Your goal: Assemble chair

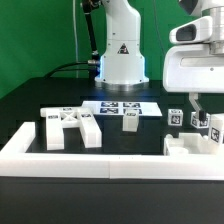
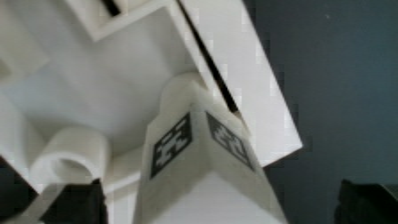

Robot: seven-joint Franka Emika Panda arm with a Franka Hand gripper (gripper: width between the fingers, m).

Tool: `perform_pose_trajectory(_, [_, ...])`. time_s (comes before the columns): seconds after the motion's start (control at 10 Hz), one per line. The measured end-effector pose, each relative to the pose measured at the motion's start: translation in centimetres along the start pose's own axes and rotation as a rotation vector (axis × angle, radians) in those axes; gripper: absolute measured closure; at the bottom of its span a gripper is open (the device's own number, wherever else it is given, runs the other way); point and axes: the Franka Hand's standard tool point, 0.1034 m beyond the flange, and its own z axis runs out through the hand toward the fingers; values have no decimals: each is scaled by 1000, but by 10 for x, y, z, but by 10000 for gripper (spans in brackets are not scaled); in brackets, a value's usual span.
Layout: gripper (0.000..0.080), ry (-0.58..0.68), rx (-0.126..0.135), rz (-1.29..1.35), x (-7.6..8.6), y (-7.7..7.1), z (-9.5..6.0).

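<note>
Gripper (image 1: 193, 108) hangs low over the cluster of chair parts at the exterior view's right. In the wrist view its dark fingertips (image 2: 54, 205) stand wide apart at either side of a tagged leg (image 2: 196, 150). They appear to touch nothing, so it looks open and empty-handed.

From the exterior view's left:
- One X-braced frame (image 1: 70, 127) lies flat on the dark table (image 1: 30, 100).
- One marker board (image 1: 118, 105) lies further back, in front of the robot's base.
- One loose leg (image 1: 130, 120) stands just in front of the board.
- The cluster sits under the arm. It holds one notched slab (image 1: 190, 147) and at least two upright tagged pieces (image 1: 176, 118). The arm hides part of the cluster, so the full count cannot be told.
- One long low rail (image 1: 100, 165) runs across the front and turns back at its left end.

The chair is therefore mostly in loose pieces, most of them at the right, but the tagged leg stands fitted in the notched slab's corner.

The main risk is the grip. The tagged leg shows a corner edge toward the wrist camera, with two tagged faces sloping away. If the jaws close on it skewed, they would likely press on edges, and the leg could twist or squirt out. The spread fingers are also close to neighbouring parts, including a round peg (image 2: 71, 162). Descending off-centre could nudge these and upset the cluster.
</note>
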Motion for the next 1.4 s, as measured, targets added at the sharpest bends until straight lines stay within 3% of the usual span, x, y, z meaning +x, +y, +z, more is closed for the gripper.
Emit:
perform_pose_trajectory(0.6, [151,2,-9,-316,1,3,0])
perform_pose_trajectory(0.8, [445,1,-9,-315,1,3,0])
perform_pose_trajectory(0.9, [445,1,-9,-304,1,3,0])
perform_pose_trajectory(1.0, [514,2,-9,-290,1,3,0])
perform_pose_trajectory(1.4, [514,4,-19,-18,4,10,0])
